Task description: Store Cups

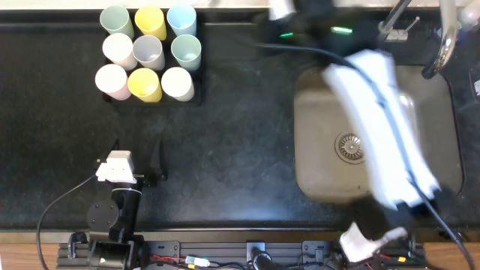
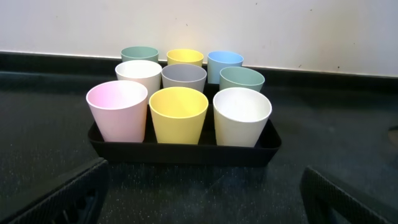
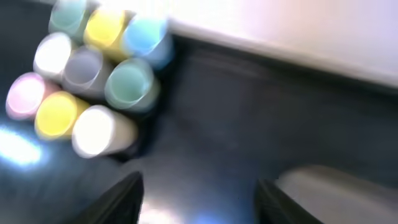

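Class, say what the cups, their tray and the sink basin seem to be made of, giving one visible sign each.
Cups: probably matte plastic; opaque pastel walls, soft sheen. Tray: likely black plastic; thin moulded rim, dull finish. Sink basin: apparently brushed stainless steel; grey metallic glare.

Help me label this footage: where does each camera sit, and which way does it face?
Top: fixed overhead, looking down on cups, sink, left arm, right arm.
Left wrist: low on left arm, facing tray and wall; left fingers show.
Right wrist: raised on right arm, looking down at cups; right fingers show.
Shared: all see the nine cups.
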Robot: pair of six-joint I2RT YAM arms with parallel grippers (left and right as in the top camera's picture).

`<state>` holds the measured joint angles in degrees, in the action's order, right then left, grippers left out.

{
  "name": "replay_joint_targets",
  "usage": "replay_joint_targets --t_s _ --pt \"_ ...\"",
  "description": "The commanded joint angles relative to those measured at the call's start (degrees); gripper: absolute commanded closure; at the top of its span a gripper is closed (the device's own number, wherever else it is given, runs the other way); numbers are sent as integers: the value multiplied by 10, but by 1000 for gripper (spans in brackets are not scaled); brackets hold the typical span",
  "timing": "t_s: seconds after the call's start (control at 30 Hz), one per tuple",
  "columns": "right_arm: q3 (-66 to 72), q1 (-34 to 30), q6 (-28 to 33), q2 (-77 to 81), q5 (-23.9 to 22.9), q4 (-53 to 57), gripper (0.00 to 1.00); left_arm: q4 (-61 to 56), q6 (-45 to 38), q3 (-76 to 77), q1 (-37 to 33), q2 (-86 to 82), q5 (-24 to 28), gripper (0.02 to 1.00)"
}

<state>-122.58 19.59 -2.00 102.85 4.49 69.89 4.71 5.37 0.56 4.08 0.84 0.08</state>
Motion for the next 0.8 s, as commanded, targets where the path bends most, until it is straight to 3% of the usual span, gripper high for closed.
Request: replay_joint_targets --t_s 0.03,0.23,0.4,0.8 --pt "59 -51 68 -110 -20 -2 325 1 -11 -1 -2 -7 7 18" --pt "261 -132 100 -301 -20 -61 202 1 -10 -1 -2 -7 7 18" --pt "444 -149 120 -477 -20 -145 3 1 -11 -1 -2 -7 7 18" --pt "805 -149 119 -817 -43 -388 5 1 -10 -1 -2 -7 7 18"
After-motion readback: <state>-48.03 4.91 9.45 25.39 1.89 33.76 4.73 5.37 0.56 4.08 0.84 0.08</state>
